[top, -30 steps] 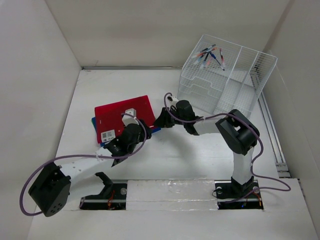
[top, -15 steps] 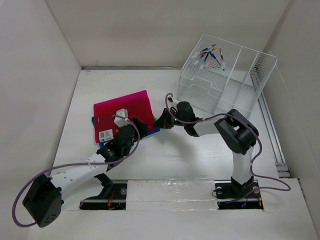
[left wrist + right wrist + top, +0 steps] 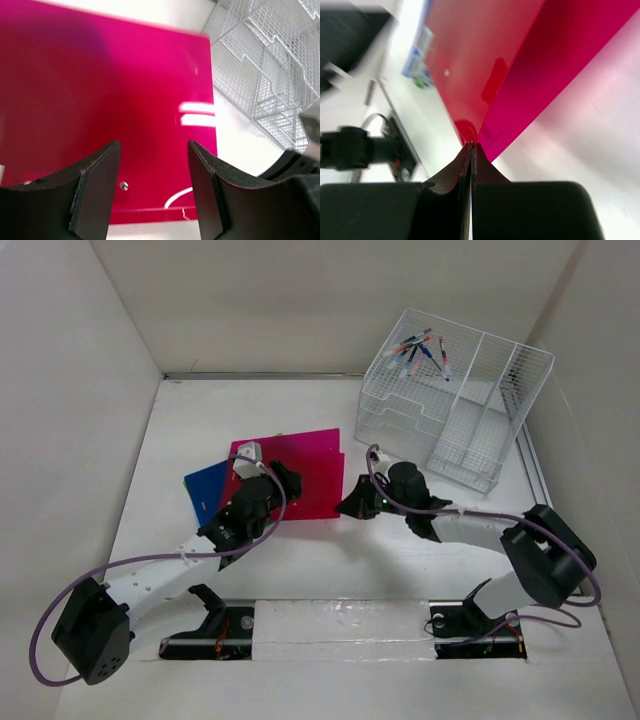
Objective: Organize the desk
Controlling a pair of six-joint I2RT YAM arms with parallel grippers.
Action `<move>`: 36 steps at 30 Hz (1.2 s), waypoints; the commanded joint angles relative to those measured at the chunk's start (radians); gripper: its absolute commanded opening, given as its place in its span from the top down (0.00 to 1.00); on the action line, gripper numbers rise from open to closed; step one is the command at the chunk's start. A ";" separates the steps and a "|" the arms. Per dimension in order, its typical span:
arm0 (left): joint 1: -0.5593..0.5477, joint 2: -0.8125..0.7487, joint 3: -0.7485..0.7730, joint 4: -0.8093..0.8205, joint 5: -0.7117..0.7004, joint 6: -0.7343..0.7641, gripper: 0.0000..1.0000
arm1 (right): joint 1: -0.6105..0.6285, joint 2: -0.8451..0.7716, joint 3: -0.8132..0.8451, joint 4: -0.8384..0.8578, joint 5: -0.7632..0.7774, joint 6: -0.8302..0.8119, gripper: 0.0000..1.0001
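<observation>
the folder [image 3: 300, 468] is a thin, glossy magenta plastic sheet. we judge it light, bendy and slick, so it will likely sag or slip if held only by an edge. it sits mid-counter, left of the rack [image 3: 450, 410], seemingly tilted up off the surface and partly over a blue folder [image 3: 203, 487]. the right gripper [image 3: 471, 147] is clenched on its near right corner, and in the right wrist view the two leaves seem to part just beyond the pinch. we would take a deeper bite along an edge, catching both leaves. the left gripper [image 3: 154, 150] is released, its jaws spread wide over the folder's face. we cannot tell if it touches. the counter [image 3: 330, 550] is smooth matte white, so a flat folder is hard to get under. white side panels close in left and right, and the rack, with pens [image 3: 420, 348] on top, fills the far right corner.
</observation>
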 commanded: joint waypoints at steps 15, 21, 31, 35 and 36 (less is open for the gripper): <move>0.041 0.031 -0.005 0.028 0.035 0.001 0.49 | -0.024 -0.175 -0.163 -0.219 0.223 -0.048 0.28; 0.081 0.023 -0.024 0.042 0.049 -0.010 0.49 | -0.034 -0.175 -0.217 -0.115 0.197 0.004 0.11; 0.081 0.018 -0.053 0.059 0.059 -0.017 0.49 | -0.034 0.090 -0.302 0.500 0.064 0.297 0.08; 0.081 0.026 -0.058 0.057 0.068 -0.017 0.49 | -0.010 0.171 -0.288 0.640 0.094 0.375 0.09; 0.081 0.028 -0.061 0.060 0.069 -0.017 0.49 | -0.010 0.188 -0.286 0.655 0.105 0.388 0.10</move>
